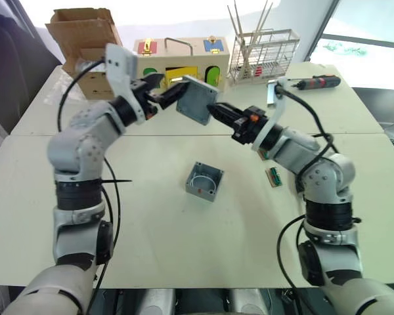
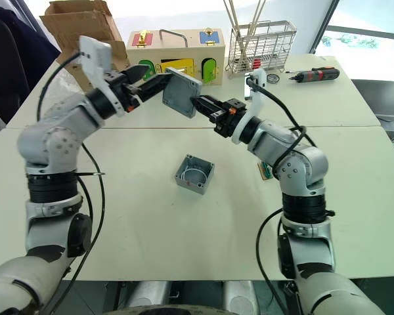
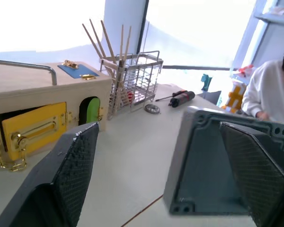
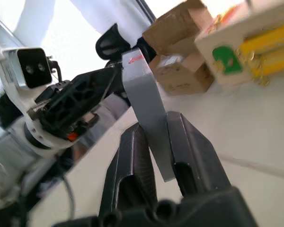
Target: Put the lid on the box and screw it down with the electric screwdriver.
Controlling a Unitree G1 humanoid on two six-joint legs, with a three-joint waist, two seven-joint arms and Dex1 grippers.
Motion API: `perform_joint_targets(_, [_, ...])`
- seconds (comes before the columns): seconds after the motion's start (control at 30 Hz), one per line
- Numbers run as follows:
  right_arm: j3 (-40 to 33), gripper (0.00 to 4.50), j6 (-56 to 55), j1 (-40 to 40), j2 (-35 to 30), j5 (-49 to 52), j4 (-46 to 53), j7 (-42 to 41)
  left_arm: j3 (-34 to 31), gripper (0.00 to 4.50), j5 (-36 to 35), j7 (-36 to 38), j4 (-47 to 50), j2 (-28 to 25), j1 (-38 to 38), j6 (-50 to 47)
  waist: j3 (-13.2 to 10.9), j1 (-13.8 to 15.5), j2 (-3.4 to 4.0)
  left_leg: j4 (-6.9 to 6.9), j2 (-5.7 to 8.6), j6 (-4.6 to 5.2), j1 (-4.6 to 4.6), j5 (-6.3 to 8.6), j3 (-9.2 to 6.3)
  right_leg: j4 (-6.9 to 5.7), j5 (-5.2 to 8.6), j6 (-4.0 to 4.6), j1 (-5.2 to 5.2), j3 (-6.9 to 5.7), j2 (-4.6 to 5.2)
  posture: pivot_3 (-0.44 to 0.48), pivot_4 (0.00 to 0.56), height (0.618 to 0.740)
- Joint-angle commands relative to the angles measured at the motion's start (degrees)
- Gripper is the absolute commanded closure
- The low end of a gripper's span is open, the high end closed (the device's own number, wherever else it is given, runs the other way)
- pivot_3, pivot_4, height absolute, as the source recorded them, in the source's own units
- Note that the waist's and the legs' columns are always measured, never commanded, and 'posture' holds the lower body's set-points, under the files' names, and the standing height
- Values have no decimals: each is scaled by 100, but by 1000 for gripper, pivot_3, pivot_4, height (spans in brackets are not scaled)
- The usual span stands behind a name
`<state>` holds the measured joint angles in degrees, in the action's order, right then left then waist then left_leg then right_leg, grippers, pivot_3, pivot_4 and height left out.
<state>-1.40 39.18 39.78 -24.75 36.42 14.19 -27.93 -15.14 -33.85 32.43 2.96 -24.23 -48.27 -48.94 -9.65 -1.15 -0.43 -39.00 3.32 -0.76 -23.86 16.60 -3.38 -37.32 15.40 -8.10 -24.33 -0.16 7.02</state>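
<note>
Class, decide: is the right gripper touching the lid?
Touching. In the right wrist view the right gripper has its two fingers pressed on either face of the lid, with no gap showing.

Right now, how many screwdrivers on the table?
1 visible: a red-and-black screwdriver at the far right of the table, beside the wire rack. No thick black electric one to be seen; others may be hidden.

The pale worktop [image 1: 151, 223] carried an open grey plastic box [image 1: 204, 181], a wooden latch box [image 1: 184, 59], a wire basket [image 1: 262, 56], a cardboard carton [image 1: 82, 33] and, apparently, a black screwdriver [image 1: 318, 82].
</note>
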Motion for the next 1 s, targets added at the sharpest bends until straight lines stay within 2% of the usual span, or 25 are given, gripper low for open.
perform_joint_targets(0.03, [387,4394,-1568,-13,-470,-1242,507,-522,-521,574,-659,282,250,-298,115,-278,0,-5,0,2,0,0,1,0,0,0,0,0,0,0,-1,0,150,731])
perform_joint_targets(0.17, [1035,4394,-4138,-485,-1223,-3266,203,-749,-580,574,-1083,741,11,-782,246,-737,0,17,-1,-3,-1,0,1,0,1,1,0,0,-1,-1,-3,0,150,731])
perform_joint_targets(0.27, [1386,4394,-6931,-909,-2000,-5295,-667,-46,-94,574,-899,1129,1,-1134,483,-667,1,34,-1,-5,8,0,2,0,3,4,0,0,1,0,-2,0,150,731])
perform_joint_targets(0.4, [1356,4394,-8582,-1079,-2040,-6220,-1539,888,324,574,-765,1459,-74,-1194,637,-438,0,15,-2,-9,2,-3,2,-2,7,9,0,0,4,2,-2,0,150,731])
perform_joint_targets(0.57, [1384,4394,-9176,-1146,-1753,-7009,-2141,1632,821,574,-616,1661,-158,-951,584,-191,0,-4,-2,-4,-7,-8,3,-4,7,10,1,1,3,2,-11,0,150,731])
perform_joint_targets(0.83, [1303,4394,-9281,-1484,-1526,-7641,-2096,2245,1197,574,-510,1822,-124,-645,689,33,0,20,-2,-4,-7,-8,3,-4,6,11,1,1,5,3,-11,0,150,731])
perform_joint_targets(0.93, [1361,4394,-9334,-1686,-1547,-7731,-2126,2355,1421,1398,-487,1992,-148,-525,712,87,0,27,-2,-5,-7,-8,2,-4,6,12,1,1,7,4,-11,0,150,731])
perform_joint_targets(1.0, [1355,4394,-9347,-1738,-1550,-7747,-2136,2405,1554,2434,-431,2097,-154,-512,735,112,0,24,-2,-6,-6,-8,3,-4,6,12,1,1,9,3,-11,0,150,731])
